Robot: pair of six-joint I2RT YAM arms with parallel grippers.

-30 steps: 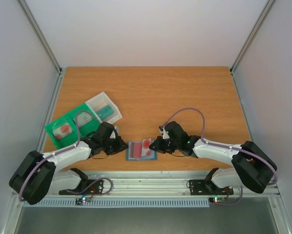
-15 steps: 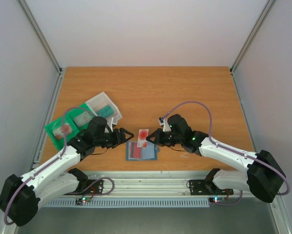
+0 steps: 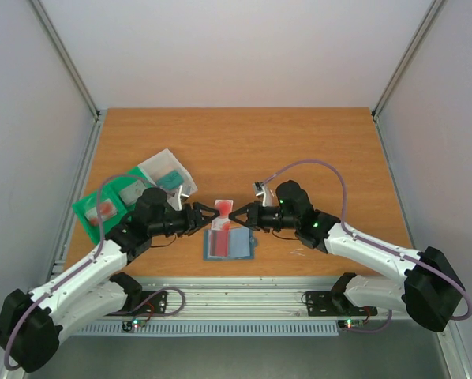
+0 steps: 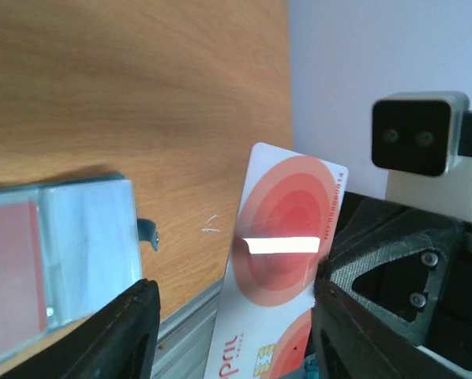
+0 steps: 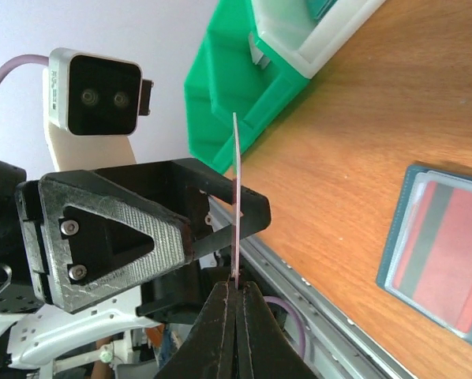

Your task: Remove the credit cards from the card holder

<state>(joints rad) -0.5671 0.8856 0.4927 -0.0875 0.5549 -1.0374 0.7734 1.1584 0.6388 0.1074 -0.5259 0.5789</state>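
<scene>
The card holder point(image 3: 241, 247) lies open on the table near the front edge, with a reddish-pink credit card point(image 3: 217, 245) in its left leaf. A whitish credit card with a big red round mark point(image 3: 223, 208) hangs upright above it. My right gripper point(image 3: 237, 214) is shut on that card's edge, which shows edge-on point(image 5: 236, 189) above the closed fingertips point(image 5: 230, 304). My left gripper point(image 3: 211, 215) is open, its two fingers point(image 4: 129, 332) standing on either side of the same card point(image 4: 287, 253). The holder point(image 4: 86, 237) and its tab clasp point(image 4: 147, 231) lie to the left below.
A green tray point(image 3: 102, 207) with a clear box point(image 3: 169, 175) stands at the left, behind my left arm, and also fills the top of the right wrist view as the green tray point(image 5: 228, 87). A metal rail point(image 3: 244, 296) runs along the table's front edge.
My right gripper lifted the red-marked card out of the holder and carried it up and left. My left gripper let go of the holder, opened, rose and came round the card.
</scene>
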